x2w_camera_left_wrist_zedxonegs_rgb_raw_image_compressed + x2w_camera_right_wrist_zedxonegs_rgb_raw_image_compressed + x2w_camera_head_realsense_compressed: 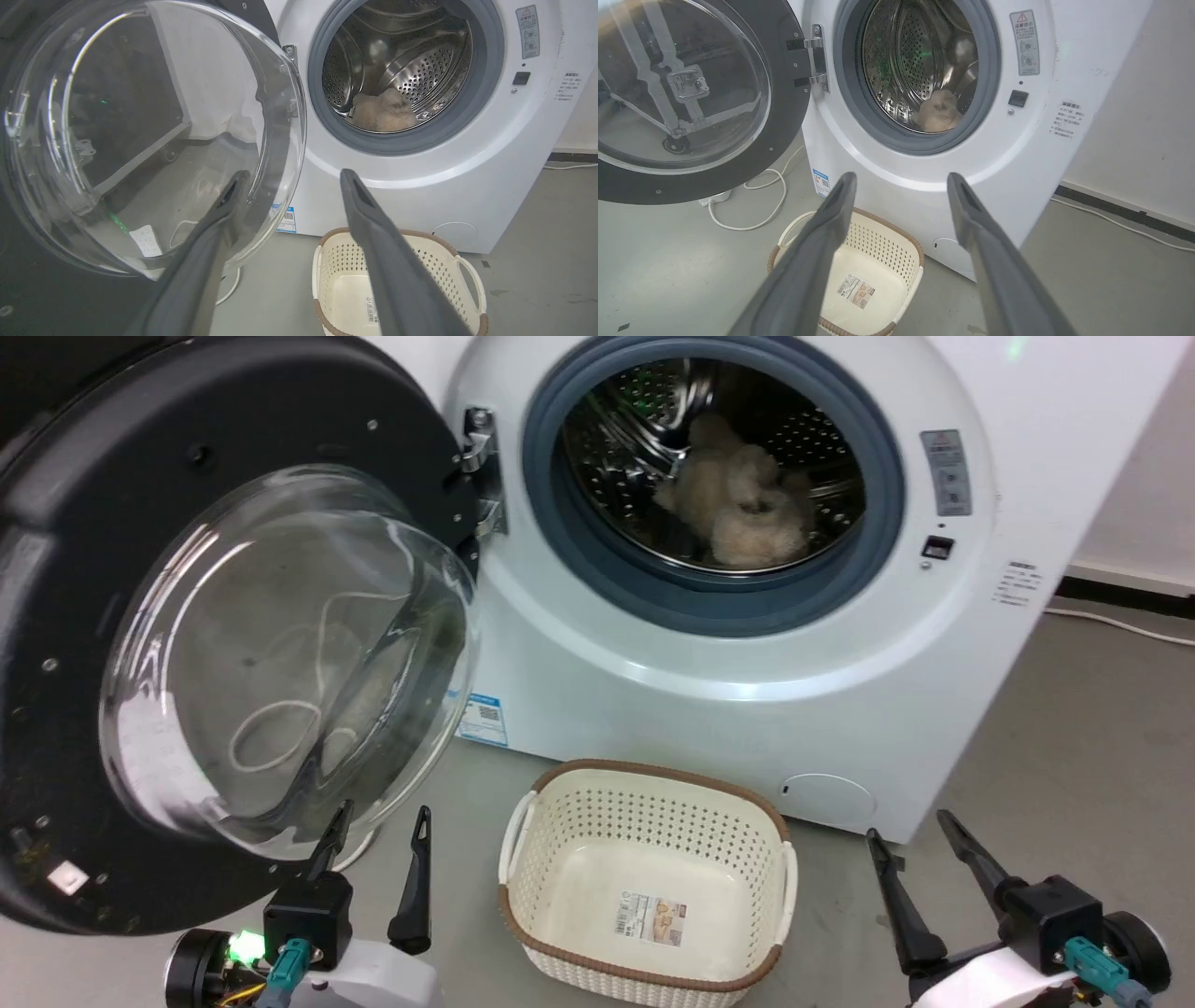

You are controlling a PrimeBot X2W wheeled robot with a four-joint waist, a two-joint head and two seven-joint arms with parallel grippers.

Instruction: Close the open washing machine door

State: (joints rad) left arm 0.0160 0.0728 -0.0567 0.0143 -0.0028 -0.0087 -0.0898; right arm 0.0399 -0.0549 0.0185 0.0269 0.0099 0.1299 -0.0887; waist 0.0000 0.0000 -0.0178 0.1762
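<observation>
Washing machine door [233, 635] open, plush [738, 509] in drum [625, 420]

The left pincer [383, 812] and right pincer [907, 826] had long dark fingers [411, 887] on black blocks [308, 910]. Teal plugs [289, 959] met white forearms [383, 980].

Left gripper [384, 812] low, fingers spread — right gripper [908, 826] likewise, fingers parted, pointing forward

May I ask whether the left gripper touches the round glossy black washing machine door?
Cannot tell. In head and left wrist views, the left gripper overlaps the clear glass of the washing machine door; neither shows contact or gap.
</observation>
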